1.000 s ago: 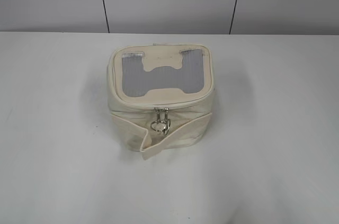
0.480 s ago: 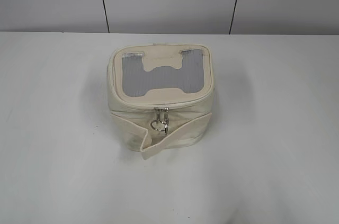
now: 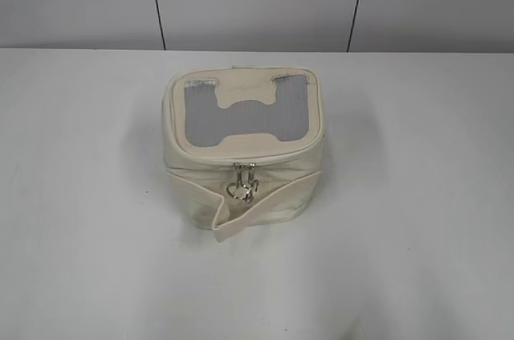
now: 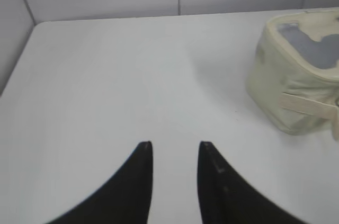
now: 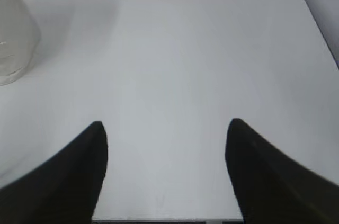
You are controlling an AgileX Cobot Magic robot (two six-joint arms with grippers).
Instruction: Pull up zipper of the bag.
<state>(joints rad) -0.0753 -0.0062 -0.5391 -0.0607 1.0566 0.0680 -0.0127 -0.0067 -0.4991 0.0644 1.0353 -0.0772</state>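
The cream-white bag stands mid-table with a grey mesh window in its top panel. The zipper runs round the top rim; its silver ring pulls hang at the front middle. A wide cream strap band wraps the body. No arm shows in the exterior view. My left gripper is open and empty over bare table, with the bag far to its right. My right gripper is wide open and empty, with the bag's edge at its far left.
The white table lies all around the bag. A grey panelled wall stands behind the table's far edge. The table's right edge shows in the right wrist view.
The ring pulls have swung slightly at the bag's front. Nothing else has moved.
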